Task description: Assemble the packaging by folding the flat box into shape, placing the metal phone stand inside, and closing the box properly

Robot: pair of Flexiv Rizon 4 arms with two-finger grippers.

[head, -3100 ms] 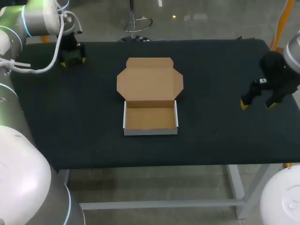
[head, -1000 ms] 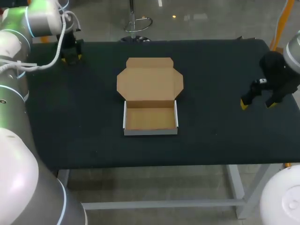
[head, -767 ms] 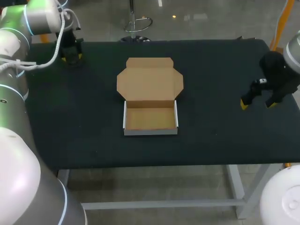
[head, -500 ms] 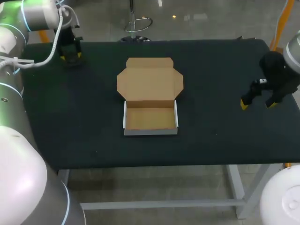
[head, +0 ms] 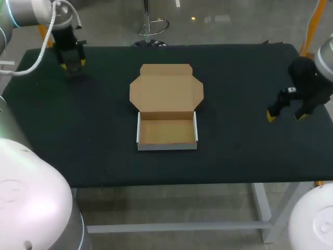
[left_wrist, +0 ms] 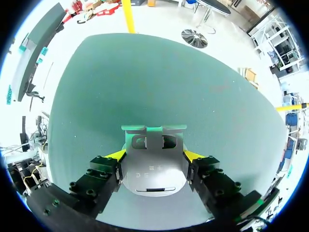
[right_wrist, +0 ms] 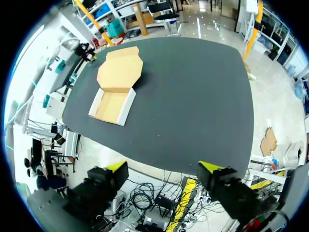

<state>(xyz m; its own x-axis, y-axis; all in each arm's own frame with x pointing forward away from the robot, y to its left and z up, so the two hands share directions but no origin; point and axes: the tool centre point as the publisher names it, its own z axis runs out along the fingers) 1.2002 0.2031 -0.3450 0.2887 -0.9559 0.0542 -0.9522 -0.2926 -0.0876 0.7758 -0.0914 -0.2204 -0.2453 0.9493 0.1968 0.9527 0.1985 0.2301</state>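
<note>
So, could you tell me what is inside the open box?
Only bare cardboard floor shows inside the box; its lid lies open, hiding nothing. The metal phone stand is held between the left tool's fingers.

No readable text anywhere. The metal phone stand (left_wrist: pixel 153 169) carries a short row of tiny pale marks at its middle, just above its slot, too small to make out.

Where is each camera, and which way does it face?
Head view: above and behind, facing down at the table; left gripper, right gripper show.
Left wrist view: faces the table; own gripper shut on the phone stand.
Right wrist view: near the table's edge, facing the box; own gripper open.
Head and right wrist views share the box.
</note>
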